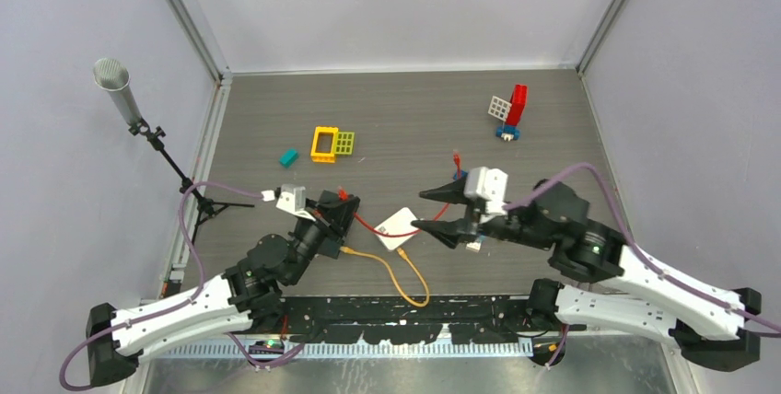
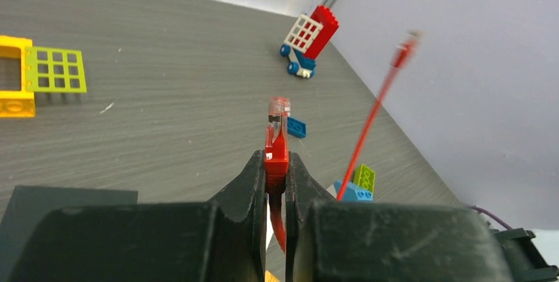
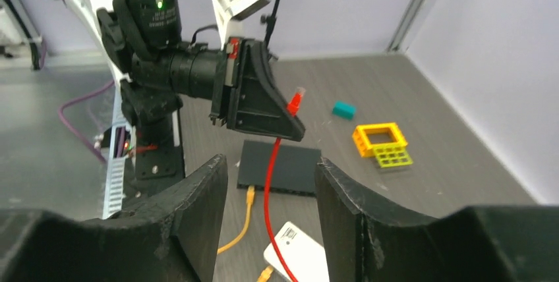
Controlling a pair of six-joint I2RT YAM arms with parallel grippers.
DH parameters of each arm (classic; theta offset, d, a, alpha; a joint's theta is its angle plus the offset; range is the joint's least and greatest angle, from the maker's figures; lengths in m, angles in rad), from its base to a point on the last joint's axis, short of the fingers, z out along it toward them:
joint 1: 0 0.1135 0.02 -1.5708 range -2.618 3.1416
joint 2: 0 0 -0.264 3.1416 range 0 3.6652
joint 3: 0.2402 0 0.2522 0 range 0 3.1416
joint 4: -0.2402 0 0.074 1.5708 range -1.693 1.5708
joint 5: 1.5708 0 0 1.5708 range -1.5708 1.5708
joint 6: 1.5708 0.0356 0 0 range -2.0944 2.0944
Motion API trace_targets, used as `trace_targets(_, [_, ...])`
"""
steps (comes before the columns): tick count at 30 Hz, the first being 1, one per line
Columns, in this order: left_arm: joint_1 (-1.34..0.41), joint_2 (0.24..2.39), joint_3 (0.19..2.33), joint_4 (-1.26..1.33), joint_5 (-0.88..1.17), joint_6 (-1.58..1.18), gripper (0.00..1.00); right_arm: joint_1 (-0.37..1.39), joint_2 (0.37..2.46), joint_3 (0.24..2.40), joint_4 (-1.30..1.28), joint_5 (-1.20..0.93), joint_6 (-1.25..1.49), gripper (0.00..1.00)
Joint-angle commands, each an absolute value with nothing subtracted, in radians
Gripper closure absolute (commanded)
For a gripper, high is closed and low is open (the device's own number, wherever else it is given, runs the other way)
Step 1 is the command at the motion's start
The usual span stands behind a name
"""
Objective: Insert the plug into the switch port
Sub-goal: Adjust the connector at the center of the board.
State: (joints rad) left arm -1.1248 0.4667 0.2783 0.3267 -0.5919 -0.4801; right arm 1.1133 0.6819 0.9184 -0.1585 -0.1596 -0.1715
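**A:** Where do we find the plug?

**B:** We find the red plug [image 2: 277, 134] pinched in the left gripper [image 2: 275, 160], whose fingers [image 2: 245, 186] press on its boot from both sides. Its clear tip [image 2: 278, 107] sticks out past the fingertips. The plug is held off the table [image 1: 405, 118], above a black plate [image 3: 280, 167], and points upward.

**A:** And the switch?

**B:** The white switch [image 1: 398, 225] lies flat on the table between the two grippers, near the plug but apart from it. We see the red cable [image 3: 267, 186] hang from the plug and run down past the switch. An orange cable [image 1: 405, 279] loops on the table in front of the switch, one end at its near edge.

**A:** How does the right gripper stand?

**B:** The right gripper [image 1: 425, 210] hovers just right of the switch, spread wide with nothing between its fingers. One fingertip looks close to the switch's right edge from above, but it is well clear of the switch.

**A:** What else do we note?

**B:** Farther back lie a yellow frame [image 1: 323, 144] joined to a green grid [image 1: 344, 142], a teal block [image 1: 289, 157] beside them, and a brick toy [image 1: 508, 110] in red, white and blue near the far right corner. A second red cable end [image 2: 403, 46], blurred in the left wrist view, stands up in the air.
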Motion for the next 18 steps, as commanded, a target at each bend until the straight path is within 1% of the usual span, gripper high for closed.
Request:
trace_targets(1, [-1.129, 0.495, 0.325, 0.325, -0.622, -0.572, 1.0, 1.117, 0.774, 0.918, -0.079, -0.235, -0.153, 0.46])
trace_targets(6, [-1.128, 0.505, 0.313, 0.368, -0.611, -0.621, 1.0, 1.117, 0.841, 0.855, -0.006, -0.235, -0.114, 0.49])
trace_targets(9, [-1.128, 0.49, 0.312, 0.343, -0.638, -0.66, 1.0, 1.118, 0.838, 0.83, -0.005, -0.186, -0.114, 0.49])
trace_targets(13, [-1.128, 0.45, 0.314, 0.257, -0.676, -0.741, 1.0, 1.118, 0.809, 0.809, -0.063, -0.022, -0.121, 0.48])
trace_targets(18, [-1.128, 0.383, 0.286, 0.183, -0.675, -0.803, 1.0, 1.117, 0.78, 0.769, -0.125, 0.29, -0.036, 0.43])
